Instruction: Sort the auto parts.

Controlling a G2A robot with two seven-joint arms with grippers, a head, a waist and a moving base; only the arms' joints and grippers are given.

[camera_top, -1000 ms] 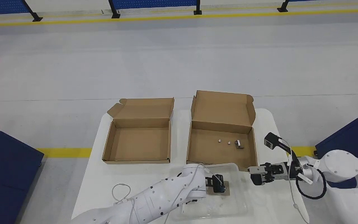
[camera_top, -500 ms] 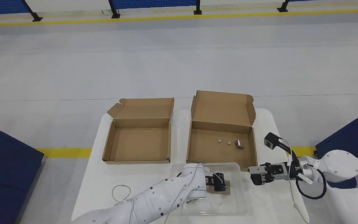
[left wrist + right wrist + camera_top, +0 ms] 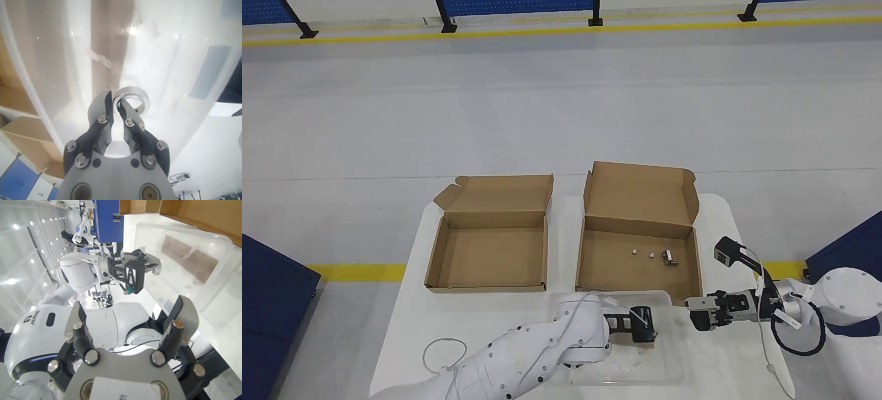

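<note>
Tabletop (image 3: 412,320): white, carrying two open cardboard boxes at the far side and a clear bin at the near edge.
Left box (image 3: 487,258): lying open with its lid flap standing up behind it, and showing a bare brown floor.
Clear bin (image 3: 662,355): sitting just in front of the right box, with a brown patch showing at its bottom and a small pale part (image 3: 98,58) lying on that patch.
Left gripper (image 3: 642,325): hanging over the bin's inside, toward its far right part, and pointing nearly straight down.
Left jaws: clamping the wall of the metal ring, one finger inside the ring and one outside.
Metal ring (image 3: 131,102): the task's part, a plain silver band, being held at the left gripper's tips above the bin's floor.
Right box (image 3: 637,275): lying open with its lid up, holding three small parts (image 3: 652,256) in a loose row near its far right corner.
Right gripper (image 3: 700,312): waiting just beside the bin's right end, near the right box's front corner, and facing the left gripper.
Right jaws: standing wide apart and gripping nothing.
Writing: a white label is showing on the right wrist's plate (image 3: 122,391), its print cut off and unreadable.
</note>
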